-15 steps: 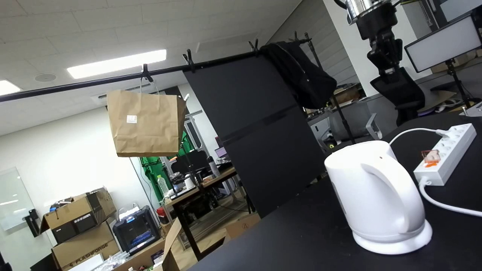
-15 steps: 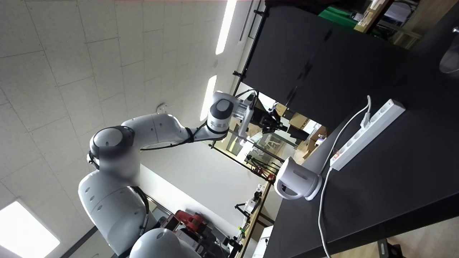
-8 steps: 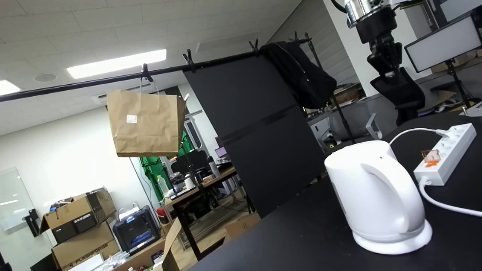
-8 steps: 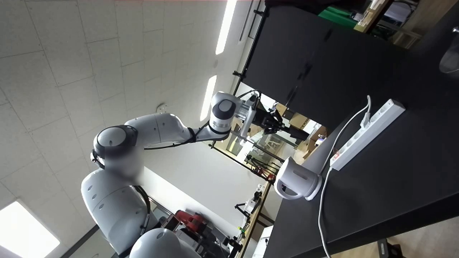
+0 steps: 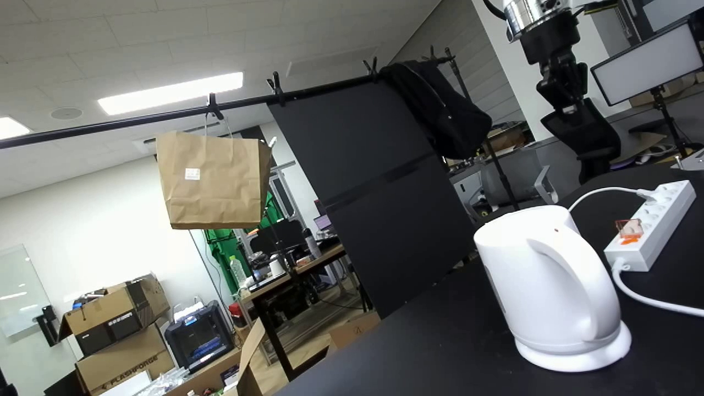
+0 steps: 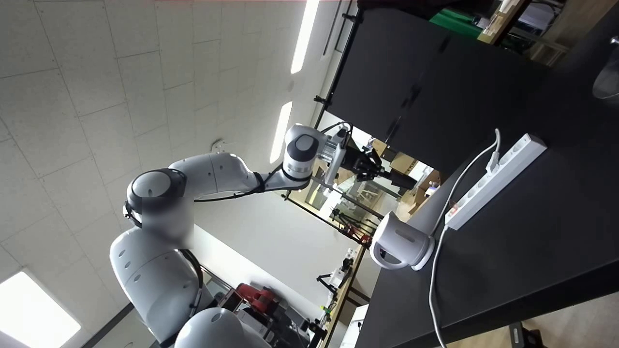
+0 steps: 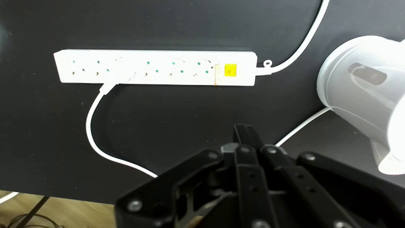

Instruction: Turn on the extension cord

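The extension cord, a long white power strip, lies flat on the black table in the wrist view [image 7: 177, 68] and in both exterior views [image 5: 668, 220] [image 6: 495, 180]. Its switch [image 7: 230, 70] looks yellow in the wrist view and orange-red in an exterior view [image 5: 630, 240]. A see-through orange flap [image 5: 630, 226] seems to stand up beside the switch. A white plug sits in one socket. My gripper [image 7: 243, 126] is shut with nothing between the fingertips. It hangs well above the table, also seen in both exterior views [image 5: 572, 107] [image 6: 384, 173], apart from the strip.
A white kettle [image 7: 357, 85] stands near the switch end of the strip, also in both exterior views [image 5: 550, 291] [image 6: 401, 241]. A white cable [image 7: 311, 33] leaves the strip's switch end. The plug's cable [image 7: 90, 126] curves over the table [image 7: 190, 126] toward its edge.
The arm shifted very slightly between one second and half a second ago, and has hardly moved since. The strip and kettle have not moved.
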